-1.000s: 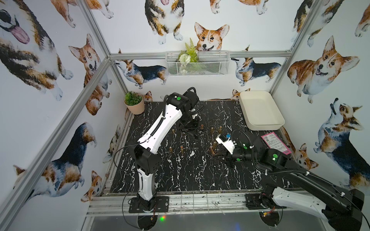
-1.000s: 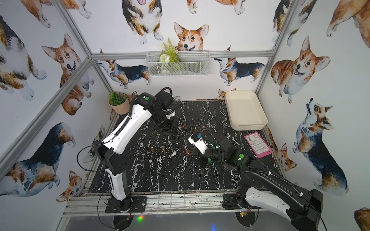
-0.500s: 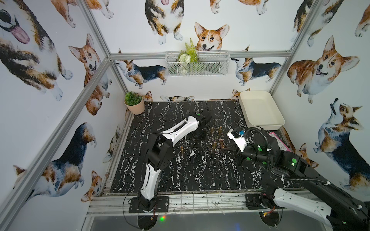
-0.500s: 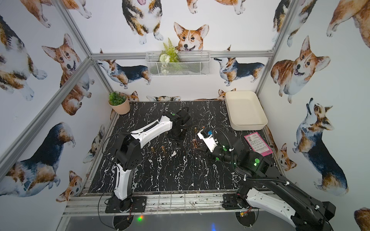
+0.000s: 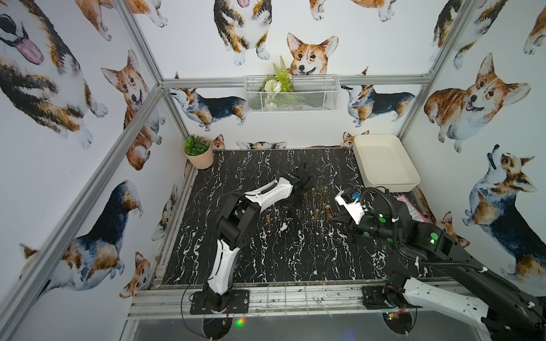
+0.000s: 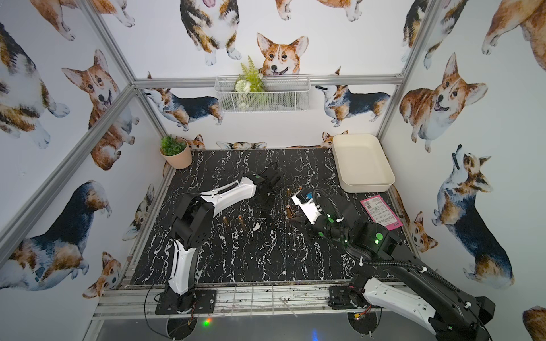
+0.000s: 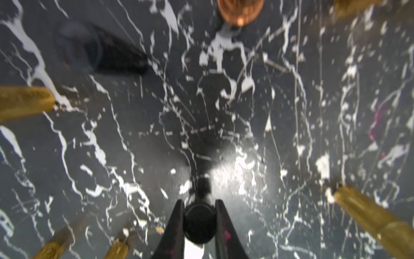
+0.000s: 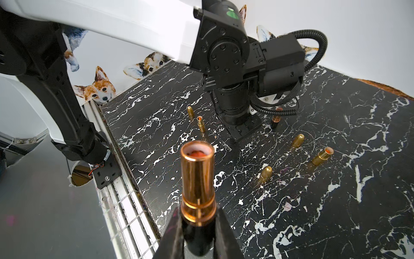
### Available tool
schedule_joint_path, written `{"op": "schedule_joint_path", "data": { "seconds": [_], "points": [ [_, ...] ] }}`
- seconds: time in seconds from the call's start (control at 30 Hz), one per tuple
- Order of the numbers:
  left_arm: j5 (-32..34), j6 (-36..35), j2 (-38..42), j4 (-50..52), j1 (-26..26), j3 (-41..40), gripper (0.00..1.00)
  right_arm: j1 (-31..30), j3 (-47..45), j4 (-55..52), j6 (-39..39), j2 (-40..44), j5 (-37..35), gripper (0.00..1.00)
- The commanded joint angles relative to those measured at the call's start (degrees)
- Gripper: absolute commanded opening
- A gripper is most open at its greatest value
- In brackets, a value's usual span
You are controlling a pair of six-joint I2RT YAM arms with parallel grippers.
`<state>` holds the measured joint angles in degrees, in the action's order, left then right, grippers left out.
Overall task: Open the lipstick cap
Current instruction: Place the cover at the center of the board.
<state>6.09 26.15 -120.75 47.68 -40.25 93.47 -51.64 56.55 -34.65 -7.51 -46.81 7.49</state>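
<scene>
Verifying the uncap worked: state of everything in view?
lipstick: uncapped, held by its base.
cap: off, held.
right gripper: shut on lipstick.
left gripper: shut on cap.
tray: empty.
gold lipsticks: two standing uncapped.
gold caps: three standing loose.

Left arm (image 5: 266, 195), earlier raised with its elbow high, now folded low, its left gripper (image 7: 199, 201) down near the table (image 5: 266, 254) and closer to the right gripper (image 8: 198, 208); right arm (image 5: 413, 233) elbow drawn back
</scene>
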Motion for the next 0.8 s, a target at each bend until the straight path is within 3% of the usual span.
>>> {"op": "schedule_joint_path", "data": {
  "seconds": [0.0, 0.33, 0.77],
  "points": [
    [0.0, 1.3, 0.2, 2.4, 0.2, -2.4, 0.07, 0.0, -0.2, 0.5, -0.1, 0.1, -0.6, 0.05],
    [-0.1, 3.4, 2.5, 0.6, 0.2, -6.0, 0.05, 0.0, -0.7, 1.1, 0.1, -0.2, -0.5, 0.06],
    [2.8, 5.2, 10.9, -13.1, -0.2, -19.1, 0.0, 0.0, -0.7, 1.1, 0.0, -0.8, -0.9, 0.07]
  ]
}}
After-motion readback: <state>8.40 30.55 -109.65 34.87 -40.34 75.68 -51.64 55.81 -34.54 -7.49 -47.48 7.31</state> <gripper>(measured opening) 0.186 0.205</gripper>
